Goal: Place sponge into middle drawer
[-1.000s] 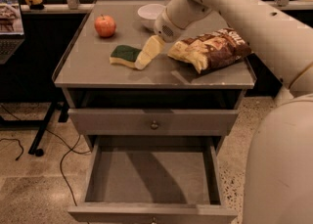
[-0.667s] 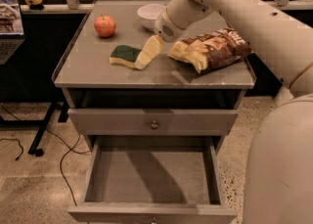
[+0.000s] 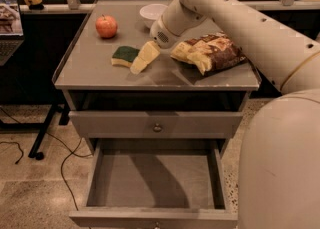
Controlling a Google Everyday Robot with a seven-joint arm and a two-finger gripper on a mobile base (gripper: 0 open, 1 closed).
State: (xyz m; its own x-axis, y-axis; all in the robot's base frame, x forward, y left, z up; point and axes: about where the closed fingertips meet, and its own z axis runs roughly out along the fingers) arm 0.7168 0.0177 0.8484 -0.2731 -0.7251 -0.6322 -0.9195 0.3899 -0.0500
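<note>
Little has moved since a second ago: the pale cream two-finger claw (image 3: 144, 58) sits at the same spot on the grey table (image 3: 82, 75), perhaps a touch lower and nearer the sponge, and nothing on the table has shifted.

The small wavy-edged sponge, pale yellow foam with a dark green scouring top (image 3: 124, 55), lies flat near the middle of the table, green side up. It is at 9 o'clock from the claw, and the claw's tip seems to touch its right edge. Whether the claw is apart, together or already clamped on the sponge, I cannot tell.

The sponge's long axis runs roughly from 9 o'clock to 3 o'clock, while the claw slants down from the wrist at 1 o'clock to its tip at 7 o'clock. The claw therefore meets the sponge at one end, not across its narrow width. This robot has only the one arm, so that approach is what the grasp depends on.

The wide shallow grey middle drawer (image 3: 152, 180) stands pulled out and bare at 6 o'clock, below the closed knobbed grey drawer (image 3: 157, 124).

A round red apple (image 3: 106, 26) sits at 11 o'clock from the sponge, and a small white bowl (image 3: 152, 11) at 1 o'clock. The crinkled yellow-brown snack bag (image 3: 212, 53) lies at 3 o'clock, beyond the claw.

I judge the task to be at the grasp, with the lift and carry not yet begun.
</note>
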